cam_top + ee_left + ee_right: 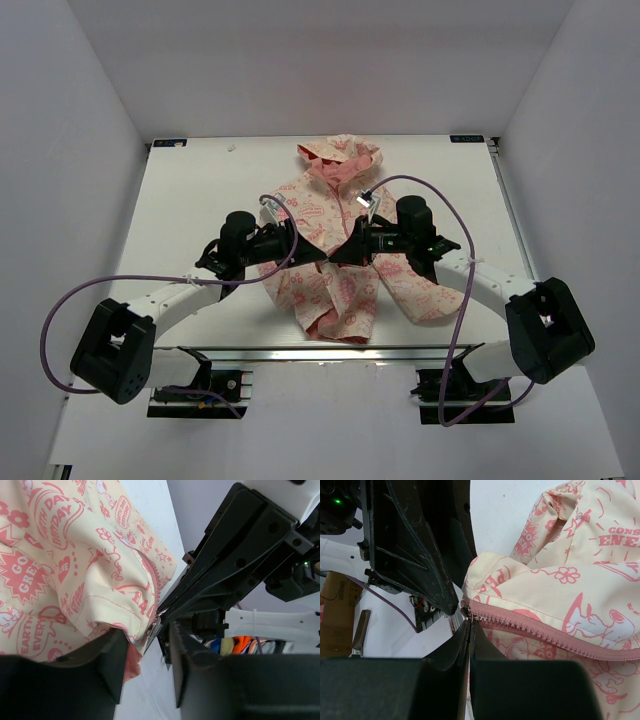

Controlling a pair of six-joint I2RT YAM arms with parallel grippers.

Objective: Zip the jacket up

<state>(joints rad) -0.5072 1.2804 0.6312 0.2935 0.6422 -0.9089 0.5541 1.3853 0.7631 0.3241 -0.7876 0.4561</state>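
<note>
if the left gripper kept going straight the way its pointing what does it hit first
The jacket's zipper end, lying between the left gripper's open jaws. Right behind it sit the right gripper's shut tips, which seem to pinch that end.

The jacket (345, 290) is cream with pink cartoon prints and lettering, its zipper (545, 635) pink. White surface (200, 190); black left claw (145, 655) and right claw (470, 630); purple cables (45, 340).

Bright, even overhead light is cast with soft shadows on the table (190, 200); in wrist views the near fingers (530, 690) are blurred, the jacket (560, 590) rendered sharp.
</note>
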